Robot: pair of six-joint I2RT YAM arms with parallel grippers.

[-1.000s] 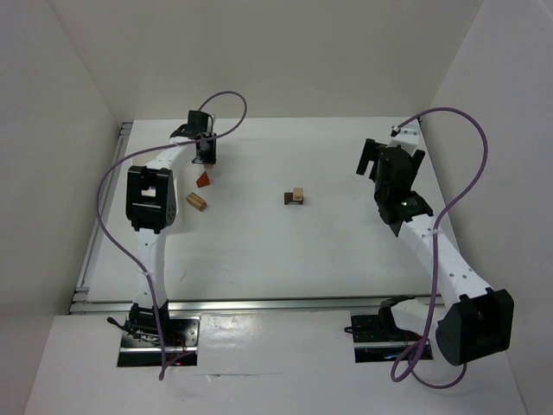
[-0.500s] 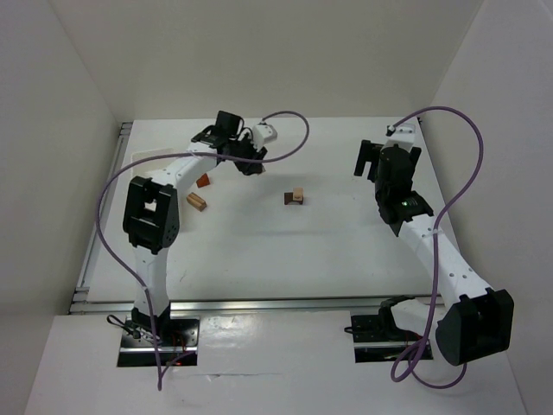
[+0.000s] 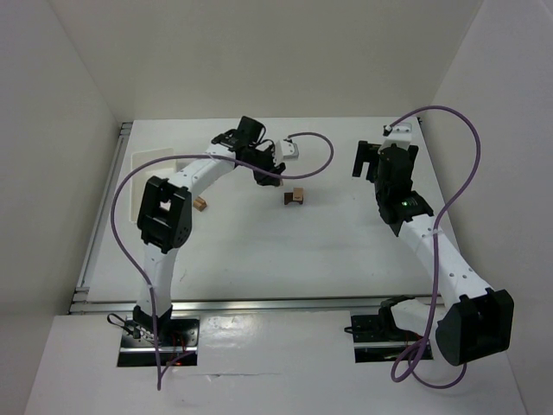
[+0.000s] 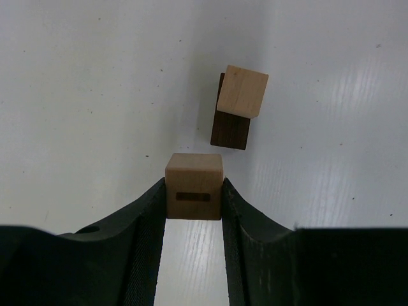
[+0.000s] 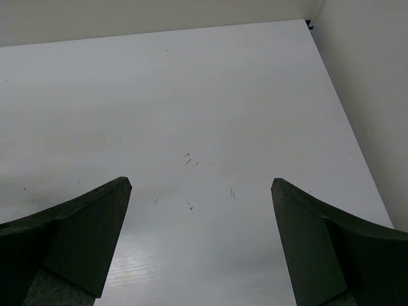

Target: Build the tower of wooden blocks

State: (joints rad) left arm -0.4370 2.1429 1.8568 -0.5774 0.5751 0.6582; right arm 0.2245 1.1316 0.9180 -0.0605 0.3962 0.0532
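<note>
My left gripper is shut on a light tan cube, held just above the white table. Just beyond it stands the tower: a dark brown arch piece with a second tan cube sitting askew on top. From above, the left gripper hangs a short way left of this stack. My right gripper is wide open over bare table with nothing between its fingers, and it sits at the back right, well away from the stack.
A loose tan block lies on the table beside the left arm's elbow. A pale flat tray sits at the far left by the metal rail. White walls close in the back and both sides.
The left arm has swung from the back left toward the middle, carrying the tan cube up close to the arch stack. The right arm has barely moved.
</note>
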